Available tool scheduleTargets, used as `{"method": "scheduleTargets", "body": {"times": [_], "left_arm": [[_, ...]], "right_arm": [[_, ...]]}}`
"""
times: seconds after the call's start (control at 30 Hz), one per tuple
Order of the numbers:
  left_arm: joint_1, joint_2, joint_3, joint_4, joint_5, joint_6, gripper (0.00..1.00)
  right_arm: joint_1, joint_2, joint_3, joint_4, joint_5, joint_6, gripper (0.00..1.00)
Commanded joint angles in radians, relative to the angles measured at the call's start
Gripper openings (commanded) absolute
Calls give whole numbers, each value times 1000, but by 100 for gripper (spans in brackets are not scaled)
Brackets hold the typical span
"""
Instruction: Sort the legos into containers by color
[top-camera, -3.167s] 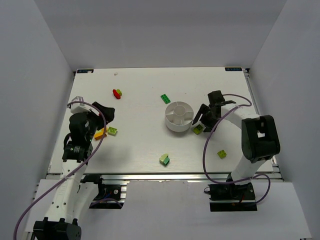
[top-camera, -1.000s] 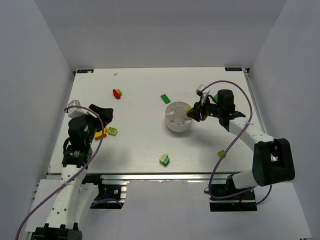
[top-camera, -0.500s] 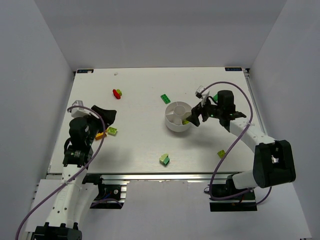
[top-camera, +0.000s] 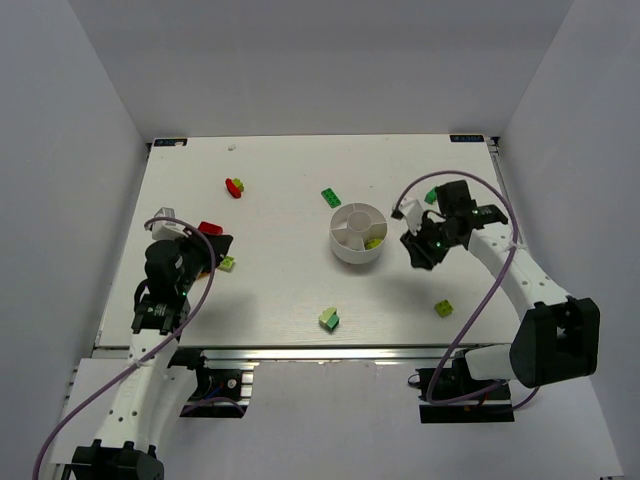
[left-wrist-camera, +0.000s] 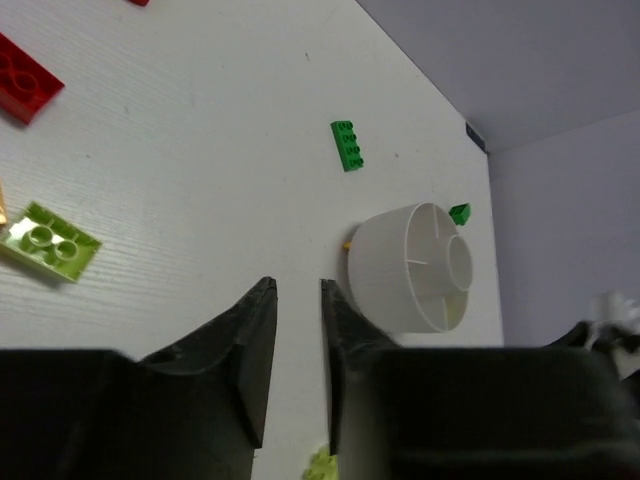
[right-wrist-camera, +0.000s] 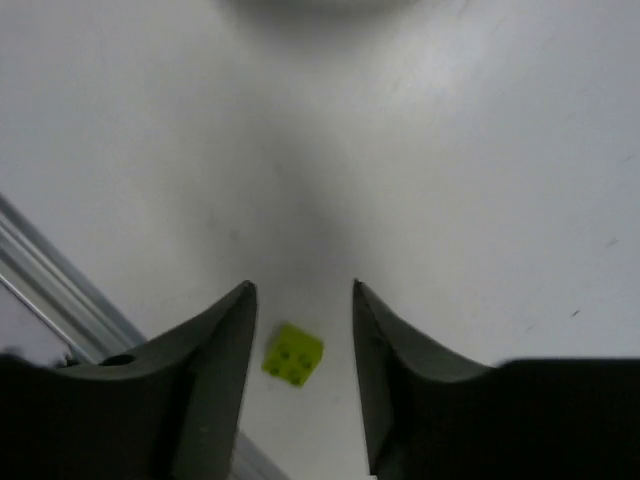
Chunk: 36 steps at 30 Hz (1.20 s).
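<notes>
White tabletop; green brick lies long axis toward dish; left gripper near-together, right gripper apart.

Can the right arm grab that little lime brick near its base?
Probably yes: the lime brick lies alone on the table, just short of the right gripper, jaws open, nothing in between.

The widest bare stretch of the white table is its middle, between the left gripper and the round white plastic divided dish. A flat red brick and a flat lime brick crowd that gripper. The right gripper hangs just right of the dish, blocking that side. A long dark green brick lies just beyond the dish. Pale walls close three sides.
</notes>
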Motion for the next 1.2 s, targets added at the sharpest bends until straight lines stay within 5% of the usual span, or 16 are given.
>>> {"method": "scheduleTargets", "body": {"times": [0.0, 0.07, 0.13, 0.63, 0.83, 0.9, 0.93, 0.97, 1.17], "left_arm": [[-2, -10, -16, 26, 26, 3, 38], [-3, -6, -19, 29, 25, 6, 55], [-3, -2, -24, 34, 26, 7, 62], [-3, -14, -34, 37, 25, 1, 70], [-3, -25, -27, 16, 16, 4, 70], [-3, -28, -28, 13, 14, 4, 70], [-3, -31, -28, 13, 11, 1, 70], [-3, -32, -30, 14, 13, 1, 70], [-3, -33, -31, 16, 14, 1, 70]], "right_arm": [[4, -20, -107, -277, 196, -42, 52], [4, -36, -166, -279, 229, -49, 71], [4, -35, -191, -271, 261, -39, 88], [7, 103, -308, -60, 413, 80, 85], [7, 134, -322, 11, 430, 114, 68], [7, 135, -325, 17, 421, 115, 54], [8, 131, -328, 19, 418, 117, 36], [8, 120, -329, 20, 415, 117, 29], [8, 47, -268, 17, 329, 116, 5]]}}
